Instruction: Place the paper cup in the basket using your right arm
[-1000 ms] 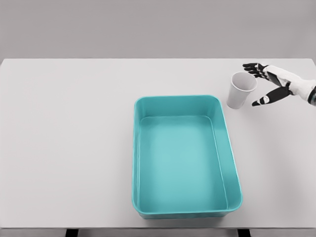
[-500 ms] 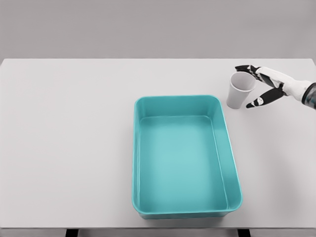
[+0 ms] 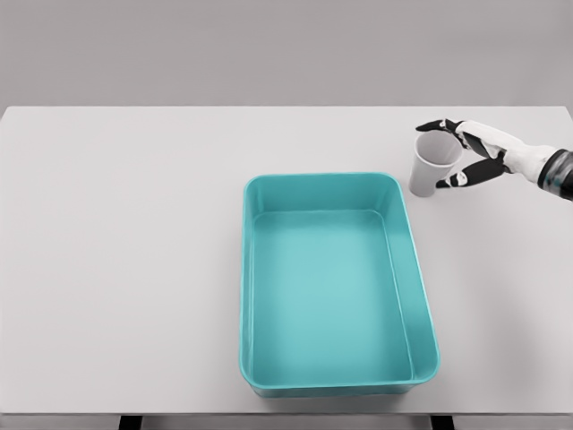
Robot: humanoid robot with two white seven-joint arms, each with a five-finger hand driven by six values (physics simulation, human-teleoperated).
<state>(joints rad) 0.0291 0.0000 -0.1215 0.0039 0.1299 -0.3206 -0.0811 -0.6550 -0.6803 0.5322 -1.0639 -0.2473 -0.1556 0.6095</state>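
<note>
right robot hand has closed in from a second ago, fingers now curled against the paper cup | cup upright on counter, just beyond basket far-right corner | no readable writing

A white paper cup stands upright, mouth open, at the far right, just beyond the far right corner of the basket, a teal, empty, rectangular tub lying lengthwise near the middle.
</note>
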